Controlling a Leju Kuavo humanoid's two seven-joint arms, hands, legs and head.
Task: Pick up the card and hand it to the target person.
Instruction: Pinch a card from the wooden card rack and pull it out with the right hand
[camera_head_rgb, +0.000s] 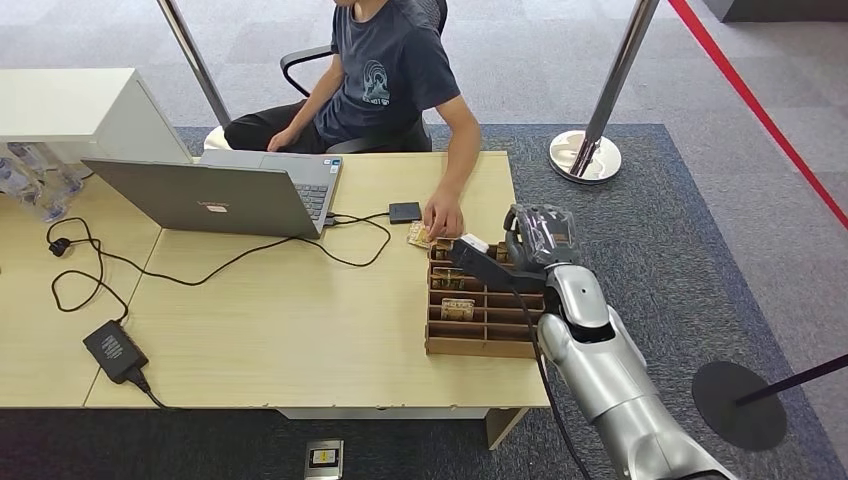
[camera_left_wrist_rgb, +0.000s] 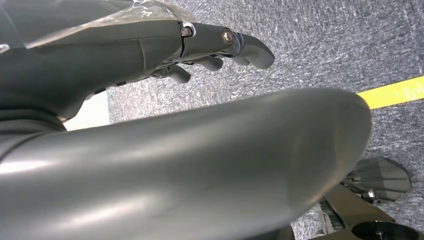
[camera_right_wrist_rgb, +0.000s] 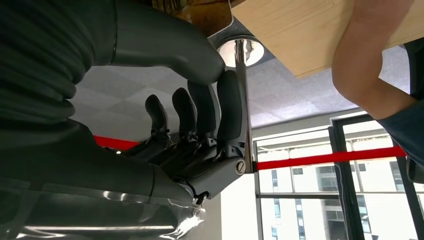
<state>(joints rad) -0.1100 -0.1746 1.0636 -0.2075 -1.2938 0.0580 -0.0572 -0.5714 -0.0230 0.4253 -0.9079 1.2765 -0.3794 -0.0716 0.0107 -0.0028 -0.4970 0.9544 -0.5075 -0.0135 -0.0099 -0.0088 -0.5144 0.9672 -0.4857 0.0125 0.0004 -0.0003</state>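
Cardboard is what I am working over: a brown compartment tray (camera_head_rgb: 480, 345) sits at the lower right part of the desk (camera_head_rgb: 300, 310), with cards standing in its slots, one plain to me in a middle cell (camera_head_rgb: 458, 309). My right hand (camera_head_rgb: 540, 235) hovers at the tray's upper right corner, right of centre in the frame, so the cards lie down and to the left of its fingers. I judge this hand is the one to use, since my left hand (camera_left_wrist_rgb: 220, 47) hangs low over grey carpet beside my body. In the right wrist view the dark fingers (camera_right_wrist_rgb: 200, 115) are loosely curled, with gaps between them and the thumb, and I see nothing in them; whether they are closed enough to count as shut I cannot tell for certain, but they read as empty and partly apart. The forearm comes up from the lower right, wrist bent towards the tray. A seated person rests a hand (camera_head_rgb: 443, 215) on another card (camera_head_rgb: 419, 236) lying flat just above the tray's upper left corner, near my fingers.
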